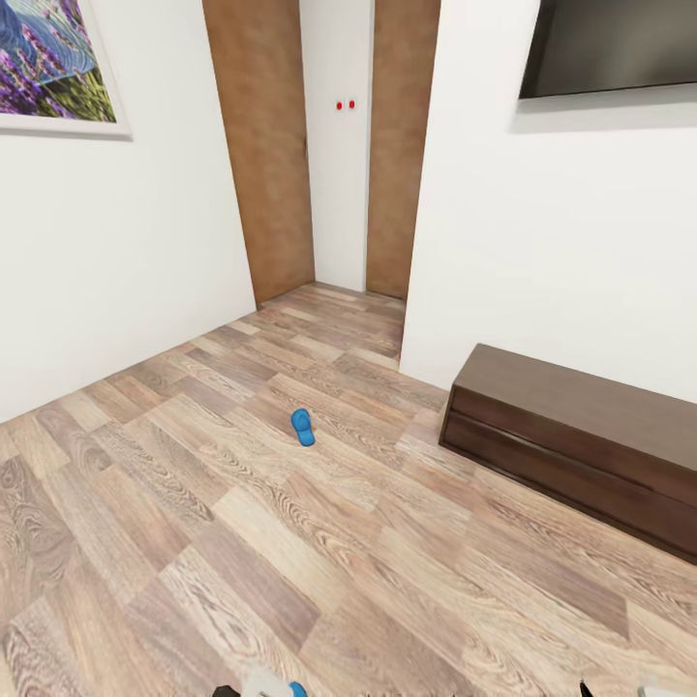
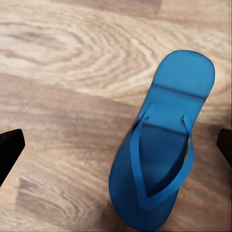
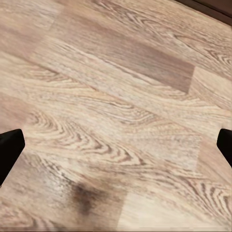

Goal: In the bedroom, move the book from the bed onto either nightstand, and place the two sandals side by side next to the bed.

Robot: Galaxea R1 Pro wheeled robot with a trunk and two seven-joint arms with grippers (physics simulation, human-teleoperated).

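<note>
One bright blue sandal (image 1: 303, 427) lies alone on the wood-plank floor (image 1: 194, 503) in the middle of the room. A second blue sandal (image 2: 159, 145) lies straps up on the planks, close under my left gripper (image 2: 116, 145). That gripper is open, its dark fingertips (image 2: 9, 150) wide apart and clear of the sandal. A sliver of this sandal (image 1: 298, 689) shows in the head view beside the left gripper (image 1: 254, 689). My right gripper (image 3: 116, 142) is open over bare planks. The book, bed and nightstand are out of view.
A long low dark bench cabinet (image 1: 581, 436) stands against the right wall under a wall screen (image 1: 620, 44). Brown doors (image 1: 261, 145) frame a passage at the back. A lavender picture (image 1: 48, 58) hangs on the left wall.
</note>
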